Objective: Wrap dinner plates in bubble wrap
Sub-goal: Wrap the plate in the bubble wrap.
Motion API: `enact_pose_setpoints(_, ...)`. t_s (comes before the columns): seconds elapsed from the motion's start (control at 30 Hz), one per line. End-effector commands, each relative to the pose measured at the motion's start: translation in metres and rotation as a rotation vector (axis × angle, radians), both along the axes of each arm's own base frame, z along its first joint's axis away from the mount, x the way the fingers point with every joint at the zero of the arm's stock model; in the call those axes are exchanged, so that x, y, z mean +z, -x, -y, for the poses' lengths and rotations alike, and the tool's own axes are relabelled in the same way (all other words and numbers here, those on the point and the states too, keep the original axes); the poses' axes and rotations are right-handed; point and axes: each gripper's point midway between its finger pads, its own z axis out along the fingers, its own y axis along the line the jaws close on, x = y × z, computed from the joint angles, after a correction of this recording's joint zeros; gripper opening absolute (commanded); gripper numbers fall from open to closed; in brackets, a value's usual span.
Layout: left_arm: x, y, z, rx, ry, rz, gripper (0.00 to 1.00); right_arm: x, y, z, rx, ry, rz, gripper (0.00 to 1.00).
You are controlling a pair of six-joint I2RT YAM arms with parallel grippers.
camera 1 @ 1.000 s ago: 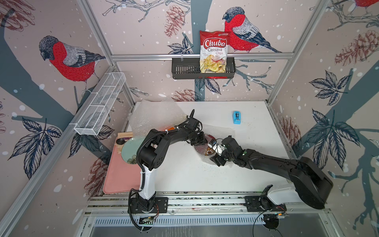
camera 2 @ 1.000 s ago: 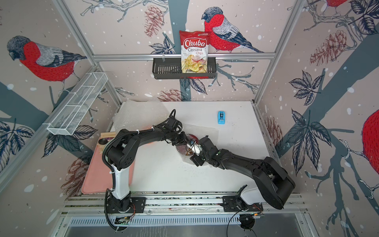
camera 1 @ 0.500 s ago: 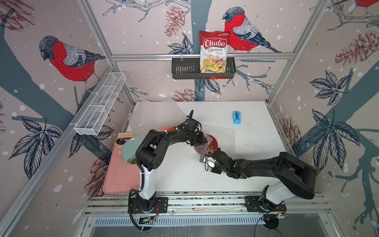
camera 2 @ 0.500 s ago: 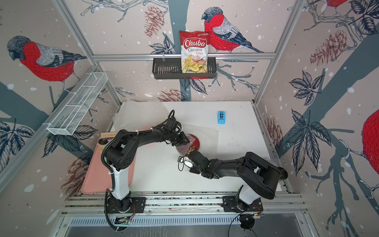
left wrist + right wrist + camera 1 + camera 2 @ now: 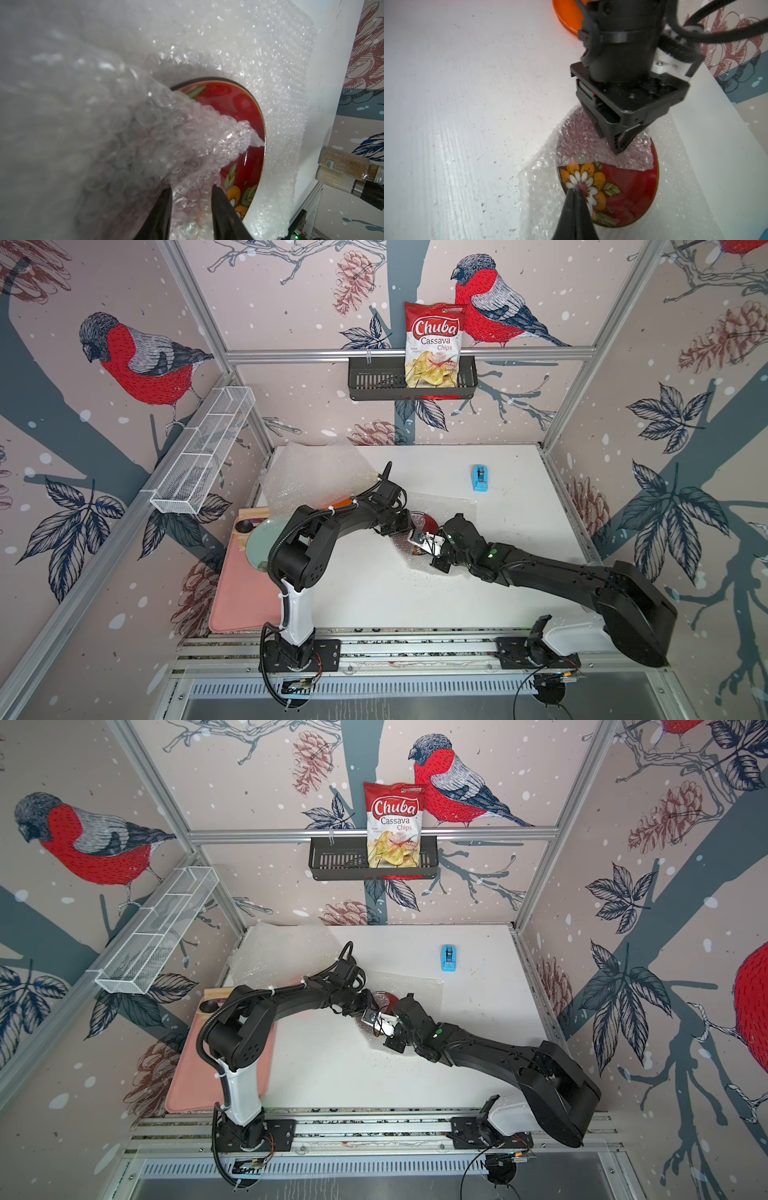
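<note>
The dark red flowered dinner plate point(image 5: 428, 524) point(image 5: 629, 191) lies on a sheet of bubble wrap point(image 5: 451, 506) point(image 5: 259, 62) at mid-table. One flap of the wrap point(image 5: 591, 149) is folded over the plate's left part. My left gripper point(image 5: 192, 187) point(image 5: 619, 150) rests on that flap, jaws apart with crinkled wrap between them. My right gripper point(image 5: 576, 189) point(image 5: 417, 540) hovers over the flower, shut; the near edge of the wrap lies flat beside the plate. The orange plate point(image 5: 566, 16) point(image 5: 340, 502) lies behind the left arm.
More bubble wrap point(image 5: 316, 477) is piled at the back left. A pale green plate point(image 5: 259, 539) lies on a pink tray point(image 5: 241, 597) at the left edge. A blue tape dispenser point(image 5: 478, 478) stands at the back right. Spice bottles point(image 5: 349, 166) lie by the wall.
My right gripper went to the wrap's front edge, shut there, and came back over the plate. The left gripper stayed on the folded flap and its jaws widened a little.
</note>
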Motion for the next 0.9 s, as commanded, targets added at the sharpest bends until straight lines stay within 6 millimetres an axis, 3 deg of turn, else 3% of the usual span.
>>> enact_pose_setpoints(0.0, -0.021, 0.012, -0.014, 0.003, -0.087, -0.048, 0.37, -0.014, 0.014, 0.006, 0.043, 0.051, -0.045, 0.54)
enact_pose_setpoints(0.1, -0.021, 0.010, -0.013, 0.007, -0.080, -0.055, 0.37, -0.034, 0.027, 0.010, 0.069, 0.139, -0.031, 0.62)
enact_pose_setpoints(0.27, -0.026, 0.011, -0.013, 0.014, -0.087, -0.070, 0.37, -0.059, 0.032, 0.004, 0.081, 0.198, 0.033, 0.62)
enact_pose_setpoints(0.43, -0.029, 0.013, -0.014, 0.017, -0.088, -0.078, 0.37, -0.081, 0.018, 0.007, 0.036, 0.265, 0.127, 0.53)
enact_pose_setpoints(0.5, -0.029, 0.013, -0.014, 0.014, -0.089, -0.076, 0.37, -0.089, 0.021, 0.008, 0.050, 0.298, 0.150, 0.41)
enact_pose_setpoints(0.6, -0.028, 0.013, -0.014, 0.012, -0.086, -0.076, 0.37, -0.083, 0.021, 0.007, 0.039, 0.284, 0.184, 0.13)
enact_pose_setpoints(0.67, -0.026, 0.013, -0.012, 0.005, -0.081, -0.073, 0.37, -0.074, 0.020, 0.006, 0.022, 0.255, 0.186, 0.02)
enact_pose_setpoints(0.87, -0.009, 0.009, -0.009, -0.035, -0.056, -0.005, 0.37, -0.031, 0.022, -0.007, 0.040, 0.091, 0.041, 0.00)
